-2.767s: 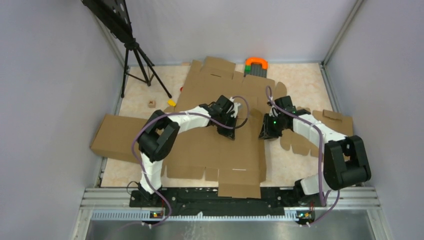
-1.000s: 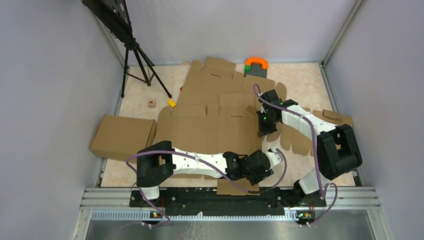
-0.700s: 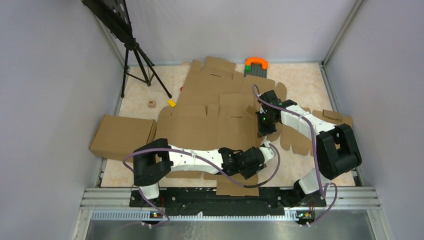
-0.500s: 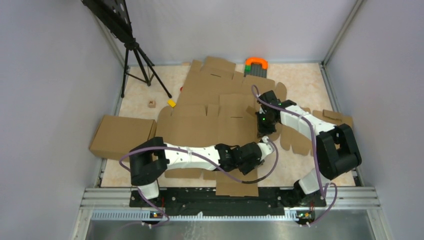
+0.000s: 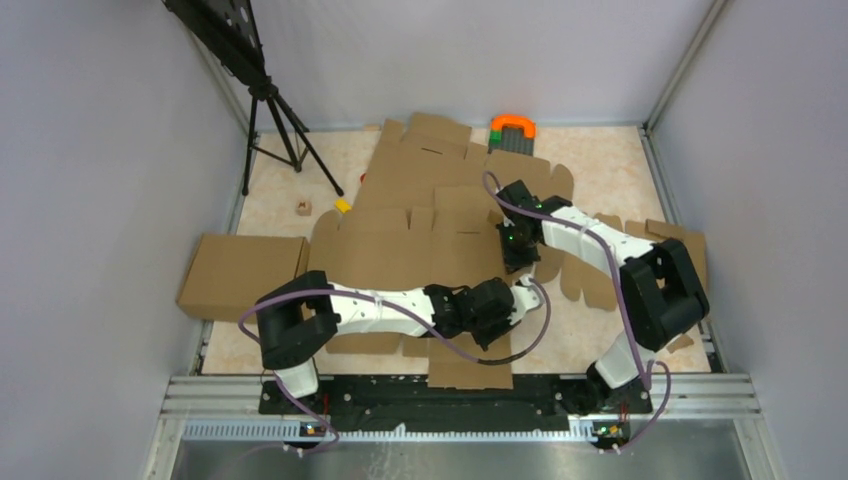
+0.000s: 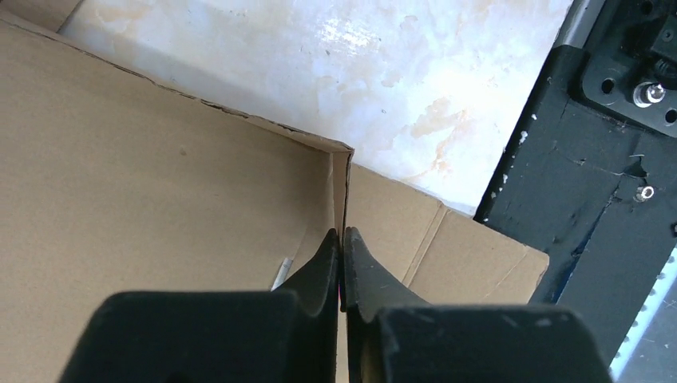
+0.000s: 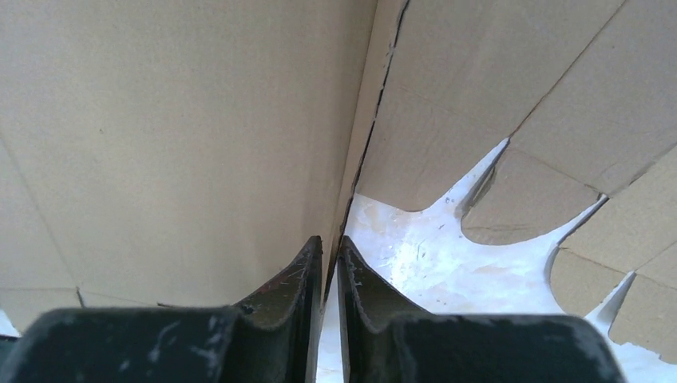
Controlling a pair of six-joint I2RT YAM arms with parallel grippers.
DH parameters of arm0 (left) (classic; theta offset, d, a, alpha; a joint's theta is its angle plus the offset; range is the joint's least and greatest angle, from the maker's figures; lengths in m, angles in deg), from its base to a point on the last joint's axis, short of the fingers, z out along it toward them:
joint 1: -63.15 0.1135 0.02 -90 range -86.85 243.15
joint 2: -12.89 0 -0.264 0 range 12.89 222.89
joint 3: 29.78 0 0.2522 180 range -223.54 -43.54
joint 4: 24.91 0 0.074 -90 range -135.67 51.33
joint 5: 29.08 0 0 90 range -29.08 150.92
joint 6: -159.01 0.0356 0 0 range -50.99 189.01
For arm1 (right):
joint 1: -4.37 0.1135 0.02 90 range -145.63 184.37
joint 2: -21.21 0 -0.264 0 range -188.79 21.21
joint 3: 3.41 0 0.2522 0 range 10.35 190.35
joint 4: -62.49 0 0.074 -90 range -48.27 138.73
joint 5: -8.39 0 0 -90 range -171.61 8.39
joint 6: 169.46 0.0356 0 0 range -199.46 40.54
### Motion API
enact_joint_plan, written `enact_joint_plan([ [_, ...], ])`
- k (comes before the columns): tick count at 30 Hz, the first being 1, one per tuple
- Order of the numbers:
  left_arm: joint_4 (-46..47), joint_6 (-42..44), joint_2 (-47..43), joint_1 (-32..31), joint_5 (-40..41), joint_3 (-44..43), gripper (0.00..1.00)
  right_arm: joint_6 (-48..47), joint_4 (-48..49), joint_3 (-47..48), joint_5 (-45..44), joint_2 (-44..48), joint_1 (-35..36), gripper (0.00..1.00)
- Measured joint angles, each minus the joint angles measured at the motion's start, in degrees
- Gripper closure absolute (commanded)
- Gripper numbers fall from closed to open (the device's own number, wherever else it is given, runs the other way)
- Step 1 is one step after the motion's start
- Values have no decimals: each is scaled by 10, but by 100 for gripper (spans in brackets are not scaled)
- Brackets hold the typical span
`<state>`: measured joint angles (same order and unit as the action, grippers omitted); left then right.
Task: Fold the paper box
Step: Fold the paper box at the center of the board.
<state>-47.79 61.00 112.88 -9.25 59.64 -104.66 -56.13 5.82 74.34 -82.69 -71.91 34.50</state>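
Observation:
The paper box (image 5: 400, 260) lies as a large brown die-cut sheet in the middle of the table, its right side wall folded up. My left gripper (image 5: 517, 294) reaches across the near part and is shut on that wall's near corner. In the left wrist view its tips (image 6: 343, 234) pinch the upright edge of the paper box (image 6: 160, 159). My right gripper (image 5: 516, 263) sits further back on the same wall. In the right wrist view its jaws (image 7: 329, 239) stand narrow around the edge of the paper box (image 7: 199, 120), a sliver of light beside one finger.
A plain cardboard slab (image 5: 240, 275) lies at the left. Another flat sheet (image 5: 430, 150) lies behind, beside an orange-and-grey object (image 5: 512, 128). Scalloped cardboard flaps (image 5: 600, 280) lie at the right. A tripod (image 5: 270, 110), a small block (image 5: 303, 207) and a yellow piece (image 5: 343, 205) stand back left.
My left arm swung toward the near edge, to the box's right wall and shut its jaws on it. The right gripper and the box shifted slightly left.

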Motion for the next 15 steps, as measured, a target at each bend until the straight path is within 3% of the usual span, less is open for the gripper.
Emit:
enact_joint_plan([
  [8,18,23,-3,7,-13,14,100,-3,-13,25,-31,-24,23,52],
  [15,28,38,-13,7,-13,26,100,-27,-7,83,-43,-49,5,44],
])
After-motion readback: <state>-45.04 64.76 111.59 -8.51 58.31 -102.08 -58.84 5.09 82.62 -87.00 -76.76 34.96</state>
